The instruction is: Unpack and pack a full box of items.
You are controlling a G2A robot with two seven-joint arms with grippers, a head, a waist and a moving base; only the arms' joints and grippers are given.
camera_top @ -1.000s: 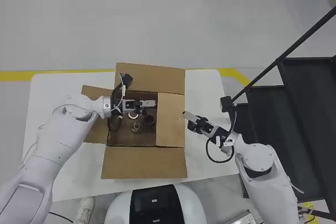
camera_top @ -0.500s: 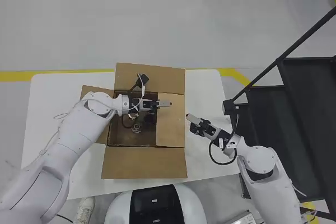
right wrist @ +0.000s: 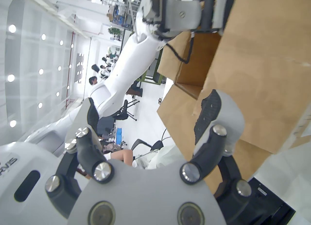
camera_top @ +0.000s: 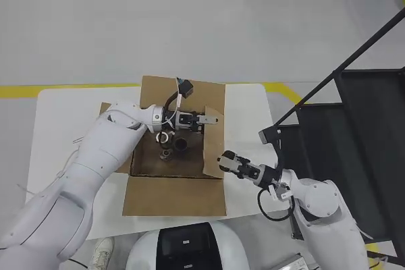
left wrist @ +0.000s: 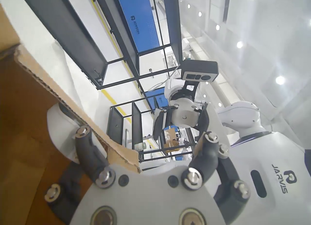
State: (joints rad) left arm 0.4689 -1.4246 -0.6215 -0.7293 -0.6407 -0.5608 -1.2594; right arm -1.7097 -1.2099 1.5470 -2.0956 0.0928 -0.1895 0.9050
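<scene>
Cardboard box (camera_top: 182, 89), one, open, is set at the middle of the white counter (camera_top: 61, 115), with its far, near and left flaps folded outward. Right flap (camera_top: 213, 145) is raised at a slant rather than laid flat. Contents: several small round items (camera_top: 166, 154), dark and metallic in look, are seen on the box floor; their kind cannot be told. Left hand (camera_top: 213, 121) is placed over the box at the upper edge of the right flap. Its fingers are spread apart, and the flap's edge is taken between them, close against one finger (left wrist: 85, 145), without being clamped. Right hand (camera_top: 224, 160) is placed just outside the box at the flap's outer face. Its fingers are likewise apart, and one ribbed pad (right wrist: 209, 111) is set against or just beside the cardboard; which of the two cannot be told. Black metal shelving (camera_top: 364, 128) is found beside the counter on the right. A yellow line (camera_top: 54, 89) is marked on the floor beyond the counter.
</scene>
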